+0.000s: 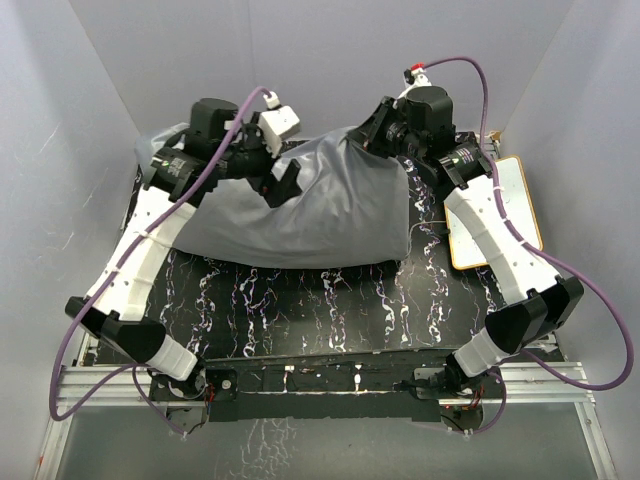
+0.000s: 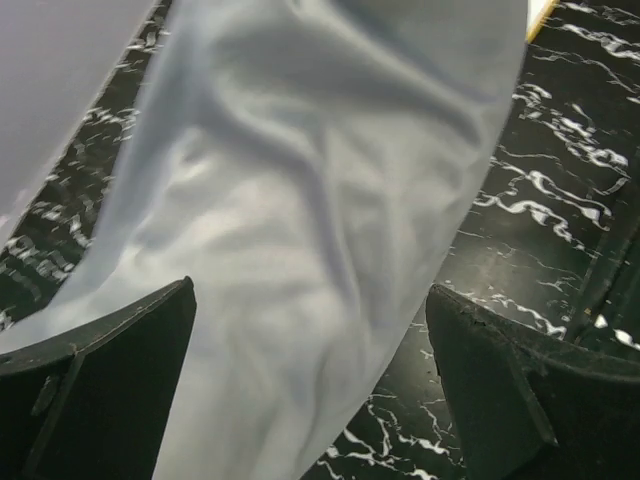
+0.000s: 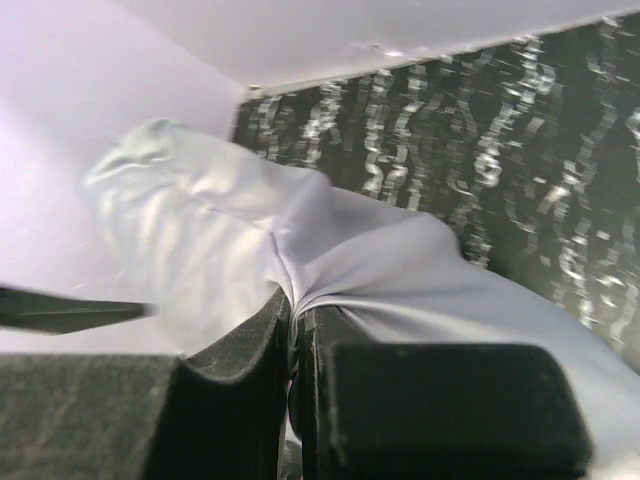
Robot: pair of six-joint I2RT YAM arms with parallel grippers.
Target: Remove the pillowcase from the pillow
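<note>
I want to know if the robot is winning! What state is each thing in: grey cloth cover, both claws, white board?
Grey fabric pillowcase: wrinkled, stuffed full, not pulled off yet.
Pillow: still inside the cover, hidden.
Left gripper: open, grey fabric between its fingers.
Right gripper: shut, pinching the grey fabric.
White rectangular board with orange rim: lying flat, partly under the right arm.

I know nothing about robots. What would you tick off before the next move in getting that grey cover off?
1. Right gripper pinching the pillowcase: ok, shut on a fold.
2. Left gripper holding fabric: not ok, open over the cloth.
3. Pillow out of the case: not ok, none bare from above.
4. Pinch taking cloth only, not pillow: cannot tell.
5. Whiteboard clear of the fabric: ok, lying apart at the right.
</note>
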